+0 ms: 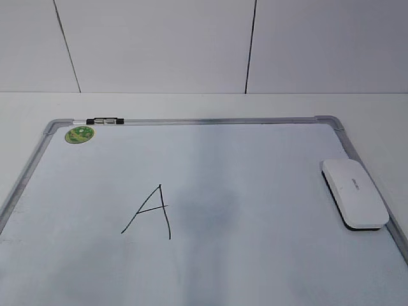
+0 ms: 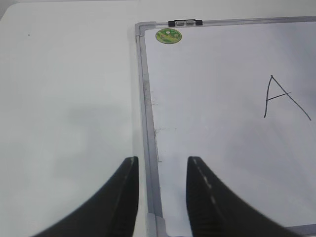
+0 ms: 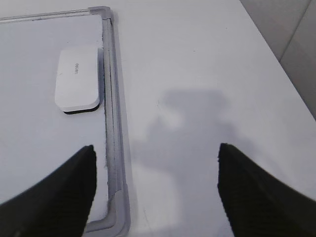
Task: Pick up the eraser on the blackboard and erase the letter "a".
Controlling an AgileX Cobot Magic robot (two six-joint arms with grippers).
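Observation:
The white eraser (image 1: 354,192) lies flat on the whiteboard (image 1: 255,185) by its right frame edge, near the far right corner. It also shows in the right wrist view (image 3: 77,79), ahead and to the left of my right gripper (image 3: 155,148). That gripper is wide open and empty above the board's near right corner. My left gripper (image 2: 162,160) is open and empty, straddling the whiteboard's (image 2: 212,138) left frame. No cursive "a" shows. An angular capital "A" (image 1: 151,213) is drawn left of the board's centre and also shows in the left wrist view (image 2: 281,96).
A small black-and-clear marker (image 1: 106,120) lies on the far frame edge, next to a round green sticker (image 1: 79,134). The white table (image 3: 207,74) extends right of the board, and a wall stands behind.

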